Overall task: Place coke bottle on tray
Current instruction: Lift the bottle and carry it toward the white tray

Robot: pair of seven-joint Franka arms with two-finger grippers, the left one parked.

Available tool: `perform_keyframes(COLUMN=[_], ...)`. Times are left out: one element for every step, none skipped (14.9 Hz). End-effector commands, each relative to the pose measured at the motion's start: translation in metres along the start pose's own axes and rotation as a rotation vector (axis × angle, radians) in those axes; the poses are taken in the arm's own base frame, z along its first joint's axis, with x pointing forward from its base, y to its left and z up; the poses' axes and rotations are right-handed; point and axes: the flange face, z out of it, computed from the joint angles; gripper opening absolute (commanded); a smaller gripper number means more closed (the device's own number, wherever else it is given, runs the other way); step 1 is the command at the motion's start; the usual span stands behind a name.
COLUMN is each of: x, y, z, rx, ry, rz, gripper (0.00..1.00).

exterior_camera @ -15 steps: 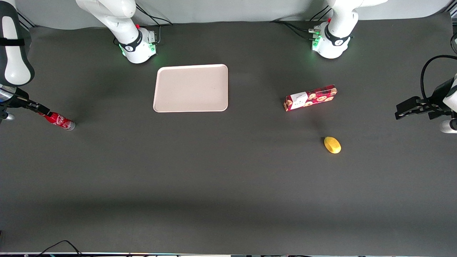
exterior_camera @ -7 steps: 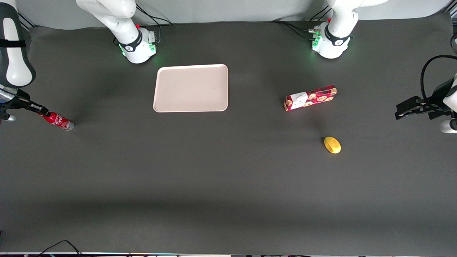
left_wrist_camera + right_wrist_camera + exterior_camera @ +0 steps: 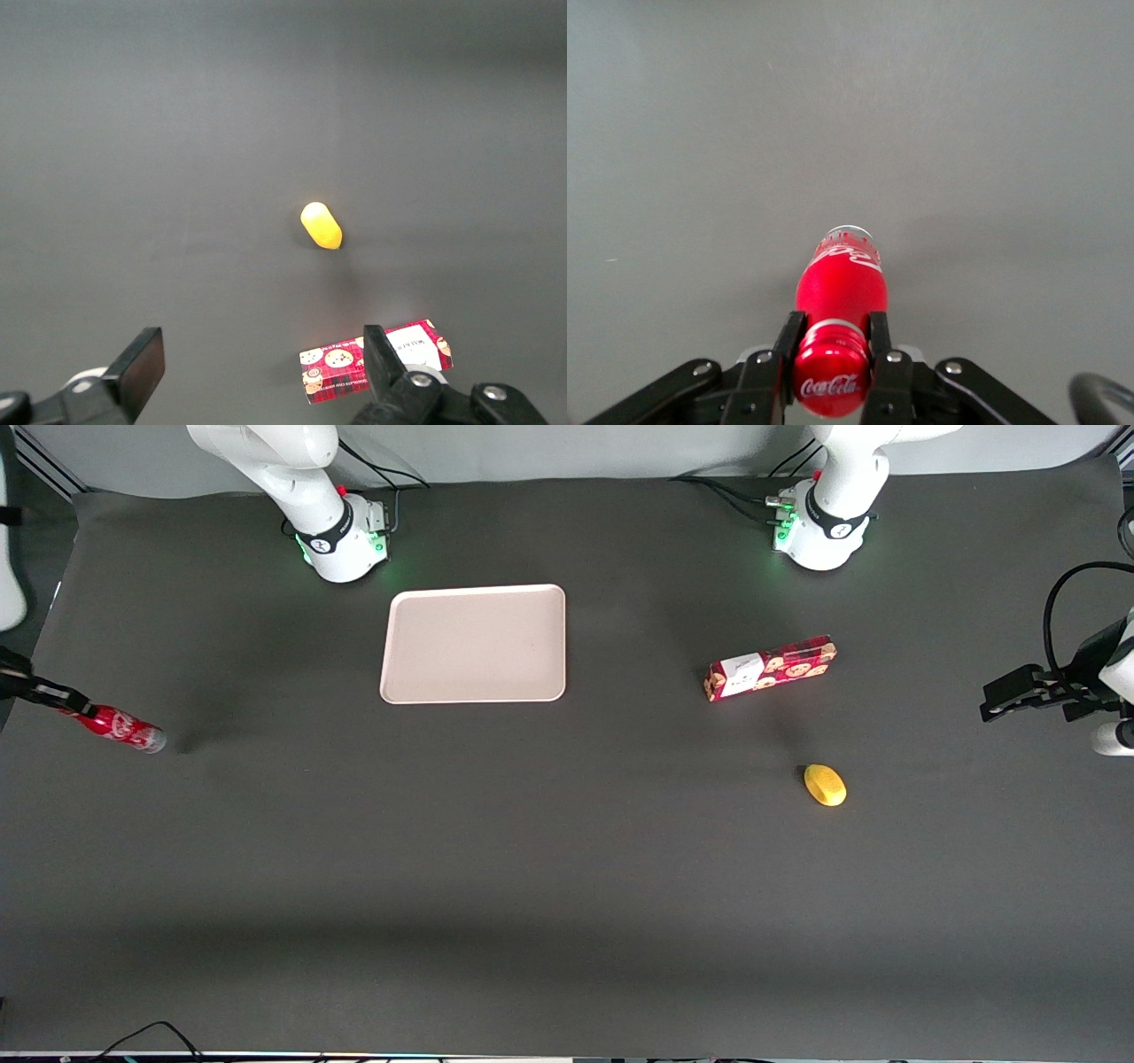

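Gripper (image 3: 831,359) clamped on coke bottle (image 3: 118,728) neck, now farther from the tray (image 3: 474,644), nearer table edge.

Readable txt, my end: white "Coca-Cola" script on cap of coke bottle (image 3: 833,387), which I have clamped at the neck in the gripper (image 3: 831,354), at working arm's end of table. More white script on bottle body, only partly legible. Snack box (image 3: 376,360) has white label w/ print, too small to read. Nothing else legible.
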Motion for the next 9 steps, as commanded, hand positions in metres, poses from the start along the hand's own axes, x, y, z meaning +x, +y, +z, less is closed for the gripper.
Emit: perform_keyframes(x=[0.001,-0.001,-0.003,-0.004,-0.006,-0.008,-0.008,-0.01,-0.014], y=[0.006,0.005,0.004,0.0,-0.008,-0.009,-0.012,-0.02,-0.032], z=[-0.106,-0.128,-0.148,-0.157,-0.163,-0.164,-0.163,-0.163,-0.161], rx=[-0.016,-0.018,-0.022,-0.032,-0.04,-0.039,-0.037,-0.034,-0.028], ry=[0.014,0.014,0.014,0.002,0.002,0.003,-0.002,-0.004,-0.008], rz=[-0.029,-0.032,-0.036,-0.049,-0.061,-0.051,-0.053,-0.063,-0.052], gripper=[0.0,0.0,0.0,0.0,0.0,0.0,0.0,0.0,0.0])
